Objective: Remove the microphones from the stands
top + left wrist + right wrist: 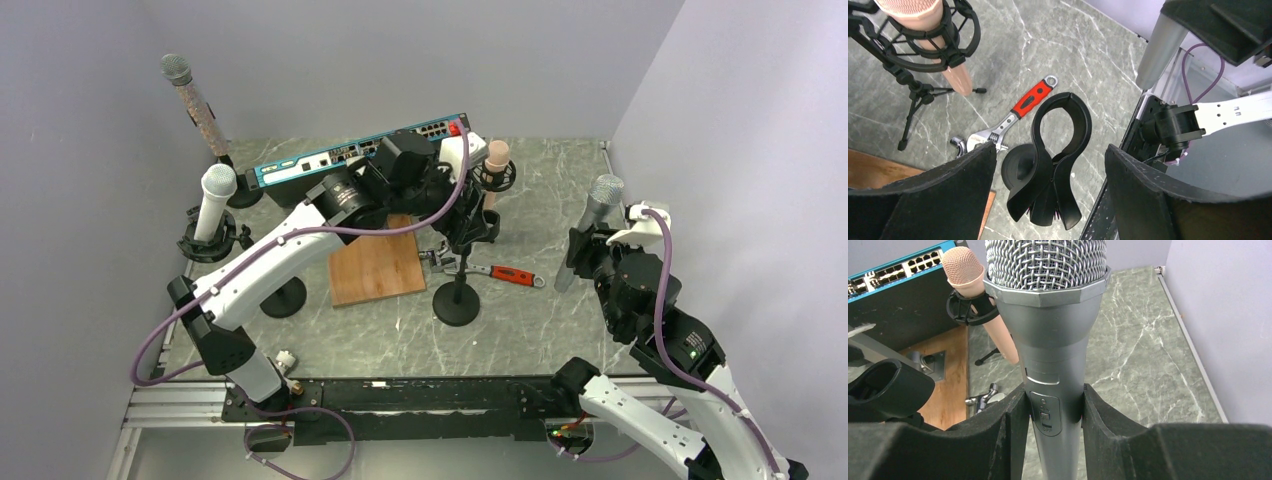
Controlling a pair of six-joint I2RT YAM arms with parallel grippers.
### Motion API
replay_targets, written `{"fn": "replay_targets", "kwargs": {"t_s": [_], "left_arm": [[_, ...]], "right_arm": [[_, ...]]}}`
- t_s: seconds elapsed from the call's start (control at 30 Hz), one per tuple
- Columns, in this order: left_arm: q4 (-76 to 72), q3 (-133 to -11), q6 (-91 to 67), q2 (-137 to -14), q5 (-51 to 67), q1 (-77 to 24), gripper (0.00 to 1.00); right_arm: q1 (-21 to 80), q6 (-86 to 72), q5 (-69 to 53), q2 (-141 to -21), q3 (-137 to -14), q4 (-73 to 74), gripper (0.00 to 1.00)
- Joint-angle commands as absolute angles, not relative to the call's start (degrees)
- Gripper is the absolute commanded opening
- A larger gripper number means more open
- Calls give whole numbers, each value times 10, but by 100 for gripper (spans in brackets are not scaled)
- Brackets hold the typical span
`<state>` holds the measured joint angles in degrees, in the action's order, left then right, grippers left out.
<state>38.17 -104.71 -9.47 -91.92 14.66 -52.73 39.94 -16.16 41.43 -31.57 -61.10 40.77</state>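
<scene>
Gripping the silver microphone (pixel 603 195) around the lower part of its body, the right gripper (pixel 582 250) holds it in the air over the right side of the table (pixel 560 180), close to the right wall. The right wrist view shows both fingers (pixel 1013 430) pressed flat against the microphone's sides, level with its on-off switch, so the jaws stand narrow and clamped on it. The mesh head points up and slightly to the right, and the tail slants down towards the table's middle.

The microphone is well apart from the stand (pixel 457 300), which sits on its round base near the centre of the table, just to the right of the wooden board (pixel 375 265). The left gripper (pixel 465 225) hangs above the stand. In the left wrist view its fingers (pixel 963 185) are spread wide, and the stand's black clip (pixel 1063 130) shows in the gap between them, touching neither.

A red-handled wrench (pixel 505 273) lies on the table just right of the stand. A pink microphone (pixel 495 165) sits in its own cradle on a small tripod behind it. A blue network switch (pixel 350 152) lies along the back of the table. A white microphone (pixel 215 200) and a glittery one (pixel 190 100) stand at the far left.
</scene>
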Motion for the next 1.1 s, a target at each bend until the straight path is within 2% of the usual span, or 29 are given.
{"fn": "replay_targets", "kwargs": {"t_s": [0.0, 0.3, 0.47, 0.6, 0.8, 1.07], "left_arm": [[385, -1093, -82, -914, 133, -529, 81], [398, -1104, -67, -946, 120, -529, 61], [380, -1070, -67, -954, 119, -530, 38], [351, -1003, -77, -945, 126, -532, 27], [251, -856, -100, -924, 137, -534, 23], [220, -823, -115, -968, 135, -534, 19]], "right_arm": [[400, -165, 409, -321, -619, 394, 0], [401, -170, 406, -325, -623, 399, 0], [400, -170, 405, -323, -624, 402, 0], [401, -170, 406, -321, -623, 403, 0], [400, -170, 405, -323, -614, 396, 0], [401, -177, 396, -336, -606, 395, 0]]}}
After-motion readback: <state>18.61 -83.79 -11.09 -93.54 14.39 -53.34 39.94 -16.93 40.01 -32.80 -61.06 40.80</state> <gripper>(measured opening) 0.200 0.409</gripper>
